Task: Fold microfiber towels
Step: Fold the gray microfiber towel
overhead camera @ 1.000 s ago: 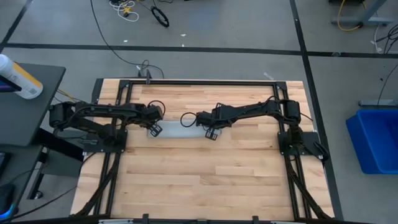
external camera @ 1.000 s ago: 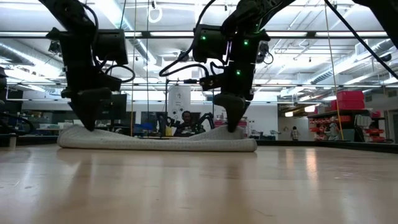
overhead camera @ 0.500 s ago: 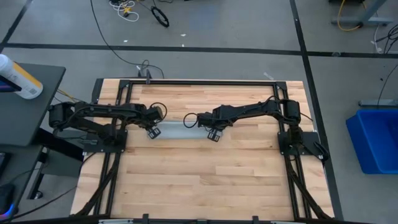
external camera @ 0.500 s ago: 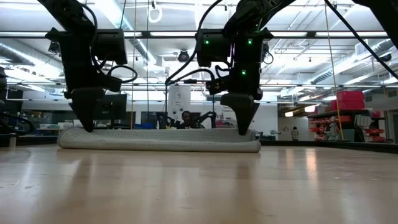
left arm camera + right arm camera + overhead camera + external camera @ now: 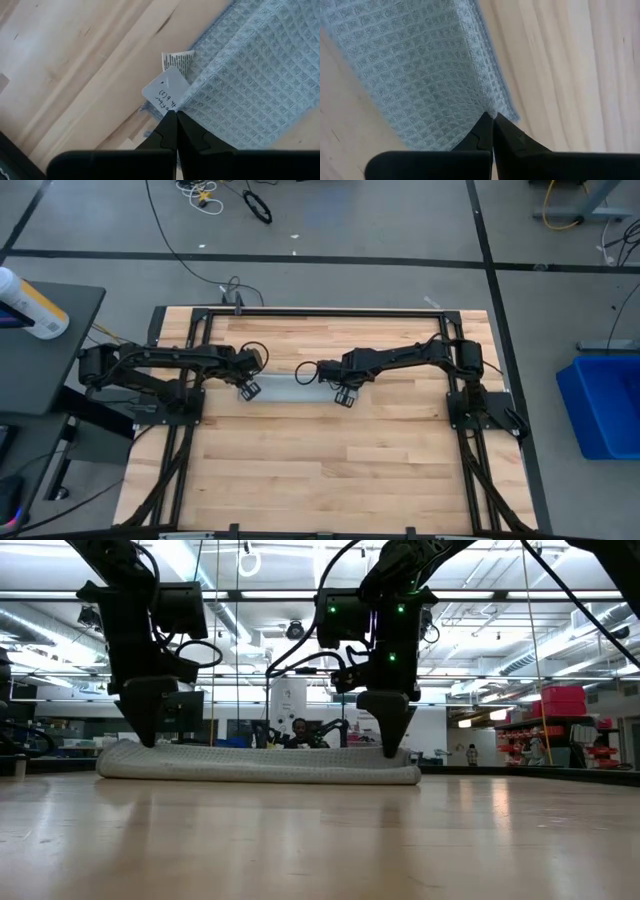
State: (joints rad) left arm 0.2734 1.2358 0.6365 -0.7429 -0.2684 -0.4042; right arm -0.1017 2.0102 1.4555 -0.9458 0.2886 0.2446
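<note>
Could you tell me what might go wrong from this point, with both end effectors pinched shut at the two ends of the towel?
1. The left end effector is shut right at the white tag on the towel; it may hold only the tag or a thin edge, which could slip.
2. The right end effector pinches the very hem, so that end could pull free.
3. Uneven lifting could skew the fold.

pale grey-blue waffle-weave towel (image 5: 250, 85), white printed tag (image 5: 167, 90), light wood table (image 5: 330, 460)
</note>
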